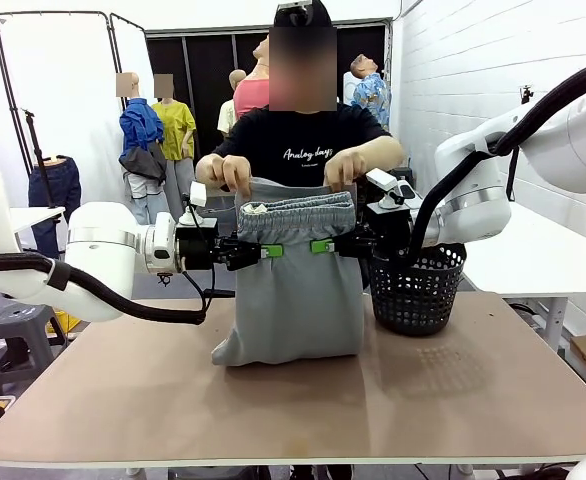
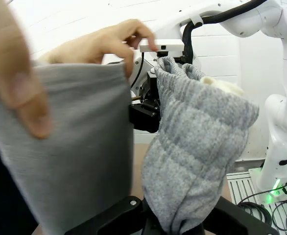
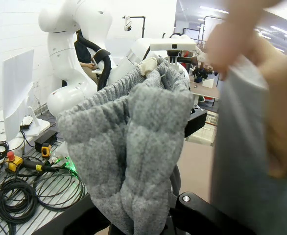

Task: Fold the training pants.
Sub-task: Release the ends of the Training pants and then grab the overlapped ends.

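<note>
The light grey training pants point(image 1: 295, 290) hang upright over the table, folded in half, their lower fold resting on the tabletop. My left gripper point(image 1: 269, 251) is shut on the waistband's left side, and my right gripper point(image 1: 322, 246) is shut on its right side. The person's hands point(image 1: 237, 172) pinch the rear layer at the top. In the left wrist view the gathered waistband point(image 2: 197, 142) bunches between my fingers, with a hand point(image 2: 104, 44) holding the smooth fabric point(image 2: 75, 147). The right wrist view has the ribbed waistband point(image 3: 133, 147) clamped in front and a blurred hand point(image 3: 261, 73) at right.
A black mesh basket point(image 1: 416, 290) stands on the table just right of the pants, close under my right arm. The brown tabletop point(image 1: 173, 400) stretches bare towards the front. A white side table point(image 1: 543, 260) is at right, and a grey stool point(image 1: 13, 335) stands at left.
</note>
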Robot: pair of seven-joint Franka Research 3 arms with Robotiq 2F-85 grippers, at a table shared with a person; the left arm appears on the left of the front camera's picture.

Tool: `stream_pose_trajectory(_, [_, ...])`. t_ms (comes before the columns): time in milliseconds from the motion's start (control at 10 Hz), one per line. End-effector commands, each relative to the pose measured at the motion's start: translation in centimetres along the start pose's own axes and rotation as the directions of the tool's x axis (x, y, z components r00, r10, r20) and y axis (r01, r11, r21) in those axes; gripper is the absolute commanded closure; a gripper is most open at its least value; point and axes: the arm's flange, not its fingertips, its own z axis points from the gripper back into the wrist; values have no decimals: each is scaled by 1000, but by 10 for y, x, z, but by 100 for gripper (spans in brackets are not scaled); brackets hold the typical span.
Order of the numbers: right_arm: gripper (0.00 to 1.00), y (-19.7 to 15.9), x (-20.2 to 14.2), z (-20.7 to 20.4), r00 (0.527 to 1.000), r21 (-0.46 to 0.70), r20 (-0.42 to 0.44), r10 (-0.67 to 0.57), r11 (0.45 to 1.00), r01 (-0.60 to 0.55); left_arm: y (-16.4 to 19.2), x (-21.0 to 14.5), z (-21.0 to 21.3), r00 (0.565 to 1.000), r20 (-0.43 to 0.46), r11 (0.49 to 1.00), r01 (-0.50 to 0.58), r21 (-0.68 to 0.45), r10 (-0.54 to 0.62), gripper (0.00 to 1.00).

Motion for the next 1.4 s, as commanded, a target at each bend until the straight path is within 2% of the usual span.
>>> stream_pose_trajectory(0, [100,3,0,1,1000,7,12,11,1000,-11,0,2,0,1000,2,1000,3,2,-3,100])
stream_pose_trajectory(1300, [100,3,0,1,1000,7,12,11,1000,-11,0,2,0,1000,2,1000,3,2,-3,100])
